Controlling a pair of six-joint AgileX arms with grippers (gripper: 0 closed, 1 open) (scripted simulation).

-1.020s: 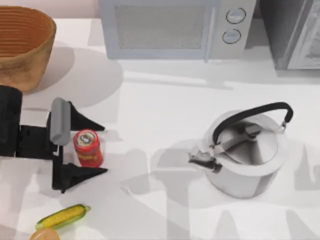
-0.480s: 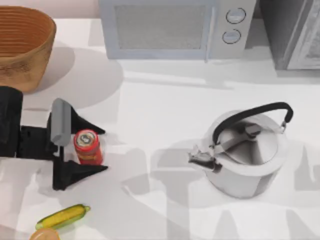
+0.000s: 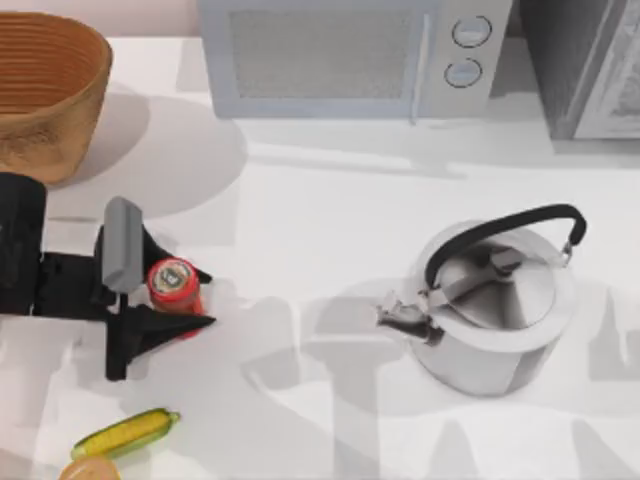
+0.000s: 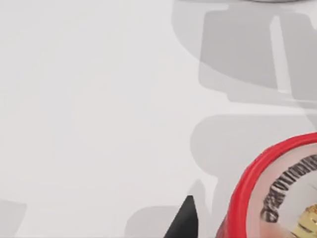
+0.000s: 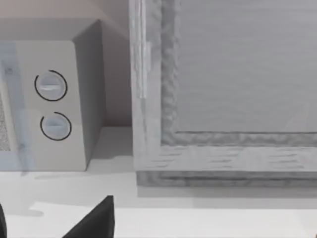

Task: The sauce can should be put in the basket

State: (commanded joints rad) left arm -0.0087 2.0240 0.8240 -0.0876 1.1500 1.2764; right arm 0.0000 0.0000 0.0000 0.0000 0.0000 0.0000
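Narrowed since before, left gripper (image 3: 190, 297) pinches the sauce can (image 3: 173, 281); upright (lid skyward).

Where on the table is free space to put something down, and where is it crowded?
Free: the wide white stretch between the microwave, the kettle and the sauce can. Also bare below the kettle. Crowded: the left side, where the left gripper closes on the can, between the basket and the corn.

Microwave (image 3: 340, 58) at the back of the white surface (image 3: 320, 200), a second grey appliance (image 3: 590, 65) just right of it. Steel kettle (image 3: 495, 305) with black handle at right; corn cob (image 3: 125, 432) near the front left edge.
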